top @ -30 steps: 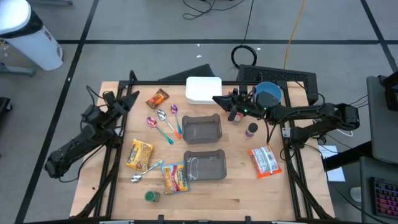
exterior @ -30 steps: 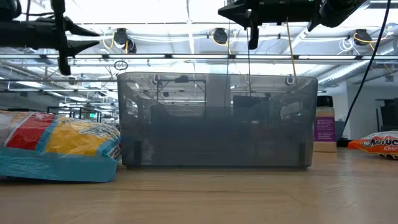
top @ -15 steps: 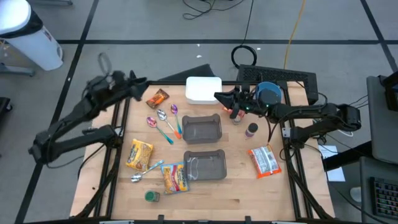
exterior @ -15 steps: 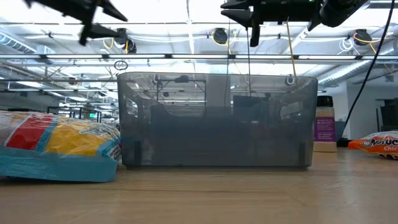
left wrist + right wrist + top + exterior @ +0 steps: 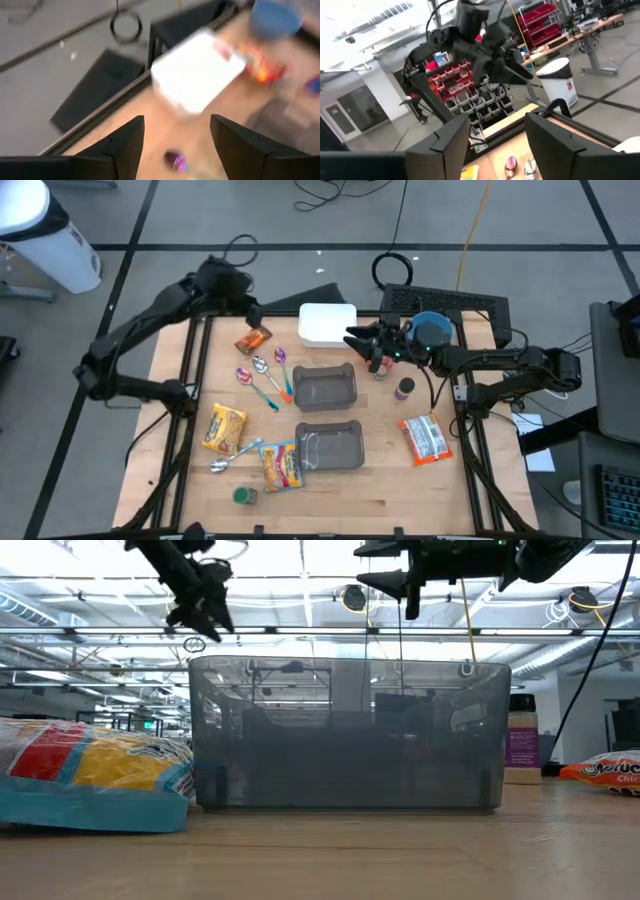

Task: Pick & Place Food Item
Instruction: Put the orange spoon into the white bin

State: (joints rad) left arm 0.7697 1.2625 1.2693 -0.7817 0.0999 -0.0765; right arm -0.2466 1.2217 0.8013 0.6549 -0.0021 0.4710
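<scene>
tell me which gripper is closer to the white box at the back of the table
Right. The right gripper hovers just off the white box's near right corner, while the left gripper hangs farther off its left side, above the brown snack pack.

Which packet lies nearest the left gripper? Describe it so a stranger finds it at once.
Start at the white lidded box on the table's far edge. Toward the left arm's side of it lies a small orange-and-brown snack packet, just below the left gripper in the high view. Unlike the yellow packets nearer the front, it is darker and smaller.
</scene>
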